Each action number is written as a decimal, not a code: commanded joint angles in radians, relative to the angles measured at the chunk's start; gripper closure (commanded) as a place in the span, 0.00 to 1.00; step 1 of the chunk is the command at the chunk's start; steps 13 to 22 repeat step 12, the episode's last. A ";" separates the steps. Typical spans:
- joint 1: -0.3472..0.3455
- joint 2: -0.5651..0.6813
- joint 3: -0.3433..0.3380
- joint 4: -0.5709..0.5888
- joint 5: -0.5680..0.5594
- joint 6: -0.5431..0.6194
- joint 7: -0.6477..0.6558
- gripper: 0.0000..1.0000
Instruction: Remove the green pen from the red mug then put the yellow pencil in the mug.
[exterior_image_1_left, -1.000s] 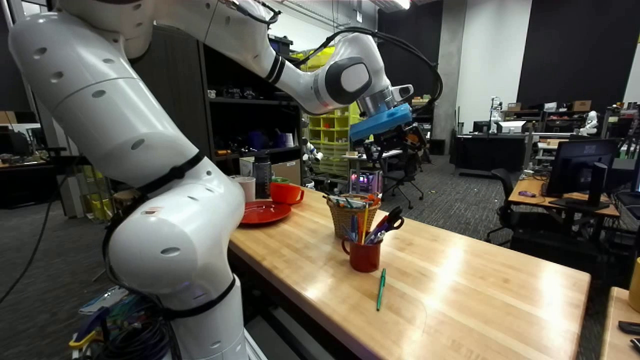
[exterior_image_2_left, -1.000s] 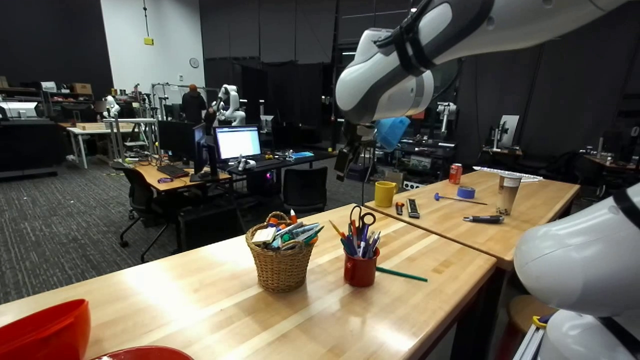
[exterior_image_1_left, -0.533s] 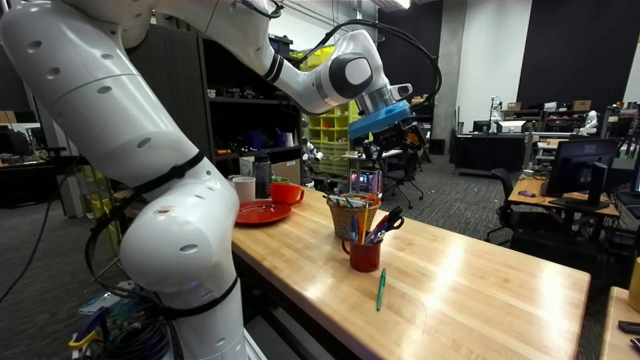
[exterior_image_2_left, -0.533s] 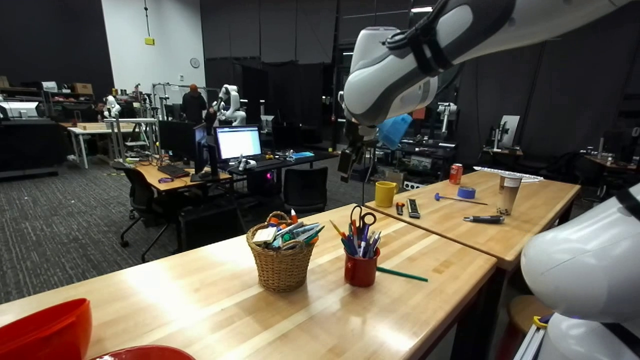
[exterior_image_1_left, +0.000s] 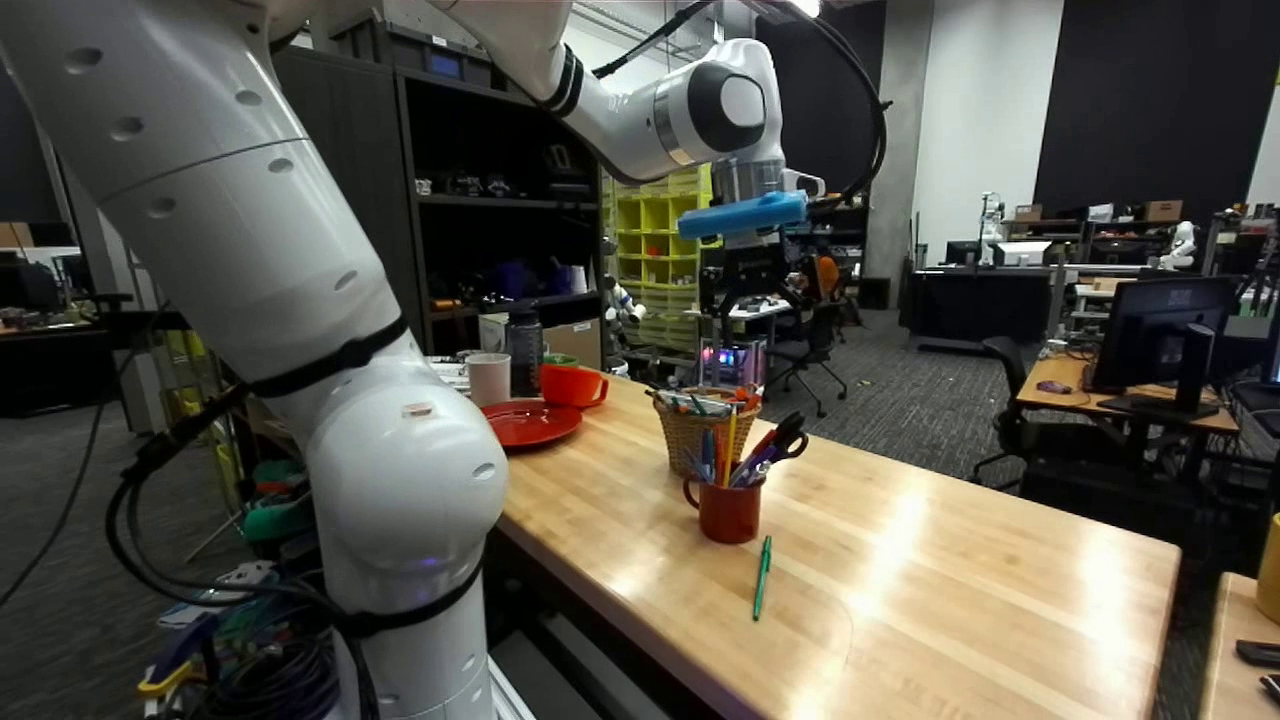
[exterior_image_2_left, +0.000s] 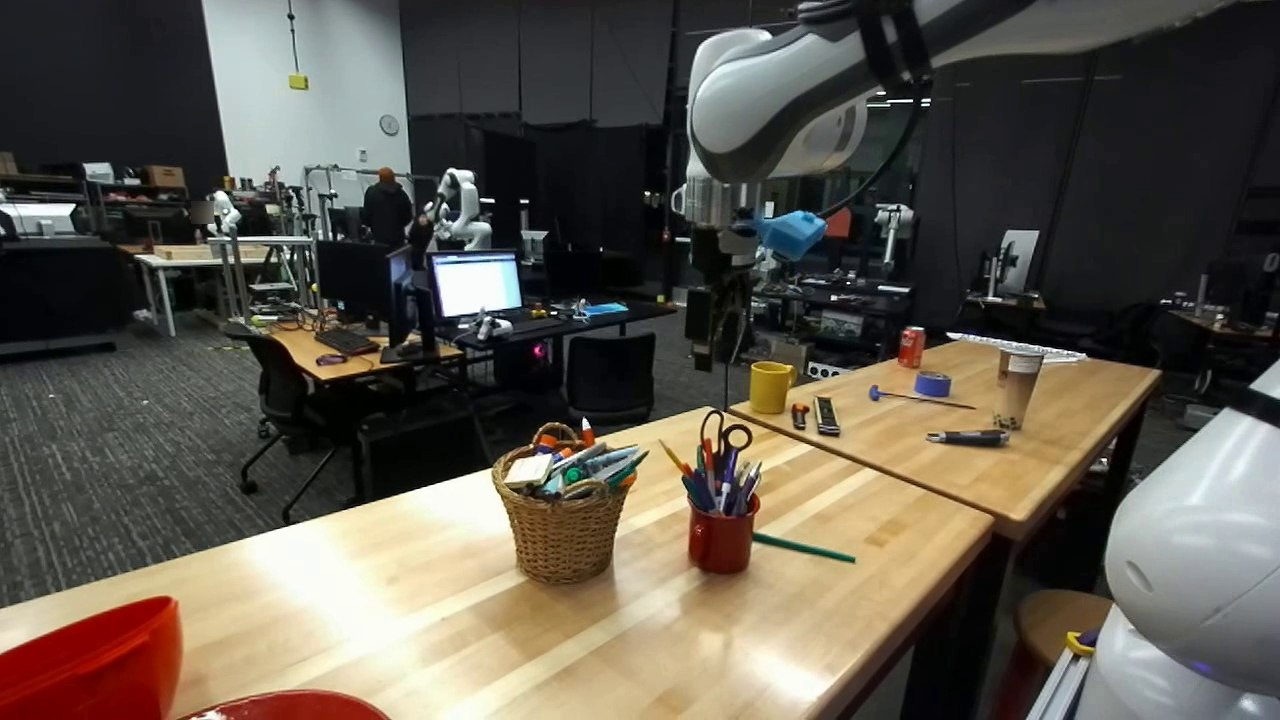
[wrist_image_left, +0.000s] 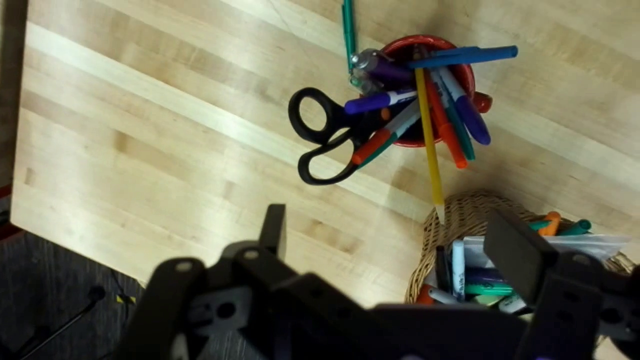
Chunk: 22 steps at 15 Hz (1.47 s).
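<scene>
Wooden tabletop (wrist_image_left: 165, 135), green pen (wrist_image_left: 348, 35) partly beyond the wrist view's upper edge

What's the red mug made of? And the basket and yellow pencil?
Red mug: smooth and shiny, maybe enamelled metal or glazed ceramic; its rim catches light.
Basket: probably wicker, matte, because woven strands show.
Yellow pencil: likely painted wood, since its sharpened end looks pale.

My gripper (wrist_image_left: 395, 236) gapes; I see the yellow pencil (wrist_image_left: 429, 137) leaning in the red mug (wrist_image_left: 423, 39), the green pen (wrist_image_left: 349, 35) lying outside.
</scene>
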 joint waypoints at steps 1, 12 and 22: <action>0.057 0.027 -0.050 0.033 -0.017 -0.002 0.121 0.00; 0.068 0.039 -0.076 0.024 -0.042 0.061 0.312 0.00; 0.068 0.039 -0.076 0.024 -0.042 0.061 0.312 0.00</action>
